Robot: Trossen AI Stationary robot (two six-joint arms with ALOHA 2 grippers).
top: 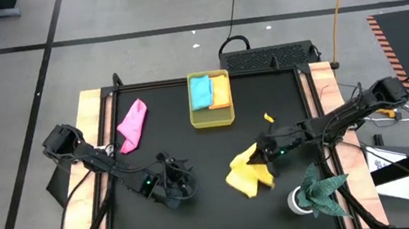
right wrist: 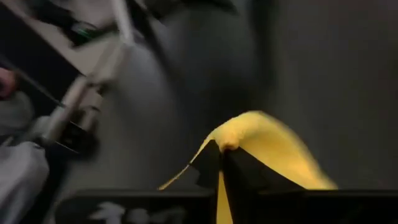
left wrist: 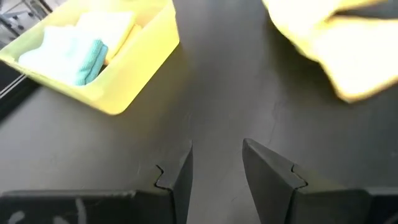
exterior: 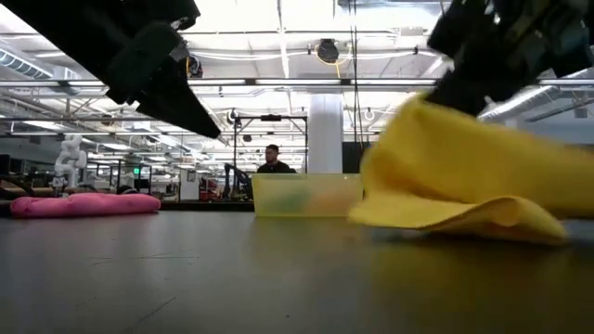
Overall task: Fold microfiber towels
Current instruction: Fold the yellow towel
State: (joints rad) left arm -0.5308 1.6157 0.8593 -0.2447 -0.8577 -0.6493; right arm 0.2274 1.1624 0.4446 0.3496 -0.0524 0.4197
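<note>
A yellow microfiber towel [top: 247,176] lies crumpled on the black table right of centre, with my right gripper [top: 266,154] shut on its far right part. My left gripper [top: 178,185] stands open above the bare table to the towel's left, with nothing between its fingers [left wrist: 180,171]. A pink towel [top: 132,126] lies flat at the far left. A light blue towel [top: 201,91] and an orange towel [top: 220,93] lie side by side in the yellow tray [top: 210,118] at the far middle. My right gripper pinches a raised, bunched part of the yellow towel [right wrist: 231,138] between its two fingertips, which come from the table's right, slanting down. The cloth rises to a peak at the fingers and slopes away; the towel's lower part [exterior: 464,221] lies on the table.
A green-leaved plant stands in a white pot at the near right. A small yellow scrap [top: 268,117] lies right of the tray. Wooden rails [top: 94,120] border the table's left and right sides. A person [exterior: 272,160] stands far behind the table.
</note>
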